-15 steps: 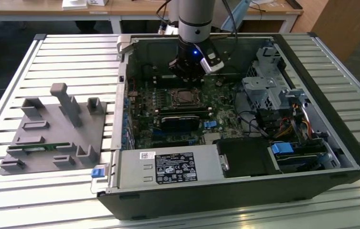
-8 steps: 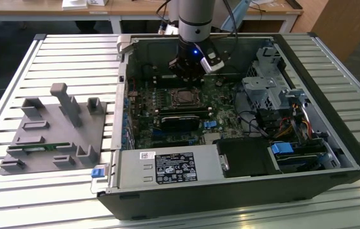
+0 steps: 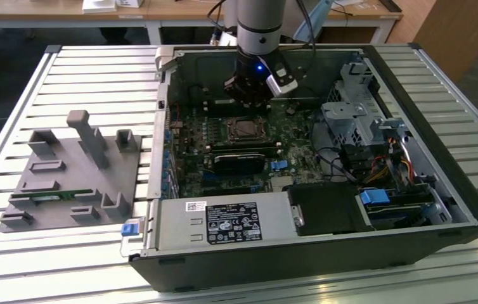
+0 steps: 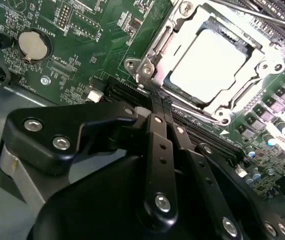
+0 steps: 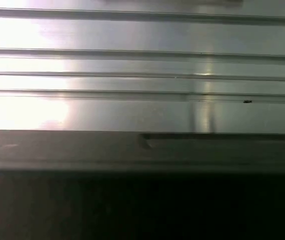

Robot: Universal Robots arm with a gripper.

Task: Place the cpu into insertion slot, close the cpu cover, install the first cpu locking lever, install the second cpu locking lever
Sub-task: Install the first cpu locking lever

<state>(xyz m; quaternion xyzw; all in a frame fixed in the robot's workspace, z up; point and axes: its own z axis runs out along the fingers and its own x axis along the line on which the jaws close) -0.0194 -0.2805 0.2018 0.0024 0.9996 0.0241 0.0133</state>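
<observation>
Cpu [image 4: 210, 59], dull silver square, sits in slot [image 4: 195, 102], upper right of frame; cover [image 4: 158, 70] framing it. Black gripper [image 4: 160, 102] fingers pressed together, empty, alongside.

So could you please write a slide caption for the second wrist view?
The cpu sits in the insertion slot with the cpu cover closed around it.

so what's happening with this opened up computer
A single robot arm is reaching down into an open computer case that lies on a slatted metal table. Its end effector is shut with nothing in it, its tips right beside the socket on the green motherboard. The cpu already sits in the socket, and the cpu cover is folded down around it, the chip's silver top showing through its window. A grey holder sits beside the case.
</observation>
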